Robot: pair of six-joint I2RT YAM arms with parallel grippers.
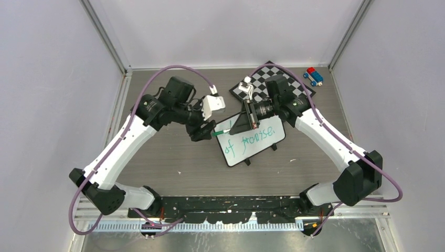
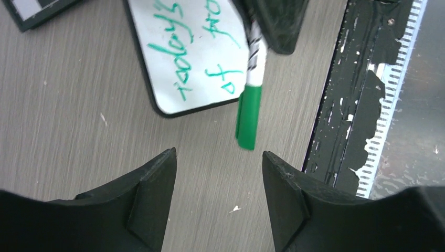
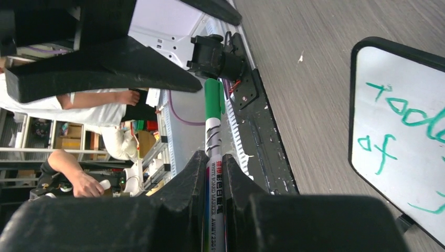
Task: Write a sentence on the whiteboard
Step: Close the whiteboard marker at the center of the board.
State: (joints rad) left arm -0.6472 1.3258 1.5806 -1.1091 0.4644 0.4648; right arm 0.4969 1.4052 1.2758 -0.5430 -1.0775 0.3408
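Whiteboard (image 1: 257,151) lies flat at table centre, skewed, right end farther. Green sentence (image 1: 256,136) on it, two lines, top line partly hidden.

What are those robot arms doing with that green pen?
The right gripper is shut on a green marker and holds it by the corner of the whiteboard. The board already has green words on it. The left gripper is open, right next to the marker's capped green end, but not touching it.

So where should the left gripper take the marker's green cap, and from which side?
The green cap, the free end: the right gripper is shut on the marker barrel. The cap faces the open left gripper, so probably come end-on, jaws straddling its round sides.
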